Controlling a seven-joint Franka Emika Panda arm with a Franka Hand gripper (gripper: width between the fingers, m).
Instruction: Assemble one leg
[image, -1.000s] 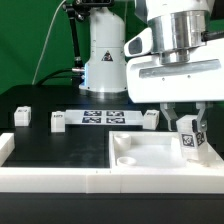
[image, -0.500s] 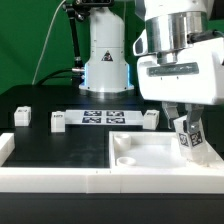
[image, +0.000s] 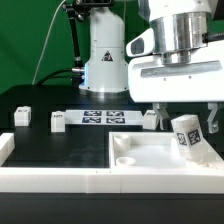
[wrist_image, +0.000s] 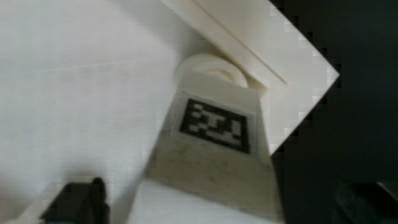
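A white leg (image: 188, 136) with a black-and-white tag stands tilted on the large white panel (image: 150, 150) near its corner at the exterior view's right. My gripper (image: 186, 116) hovers just above it with the fingers (image: 161, 116) spread wide on either side, touching nothing. In the wrist view the leg (wrist_image: 214, 140) lies between the dark fingertips (wrist_image: 79, 203), its end at a round hole by the panel's corner; the gripper (wrist_image: 222, 205) is open there too. Three more legs (image: 22, 116), (image: 58, 121), (image: 150, 119) stand on the black table.
The marker board (image: 100, 117) lies behind the panel between two of the legs. A white raised rail (image: 60, 180) runs along the front edge. The robot base (image: 105, 55) stands at the back.
The fingers have opened and let go of the leg. The hand has shifted a little sideways, and the leg now leans free on the panel.
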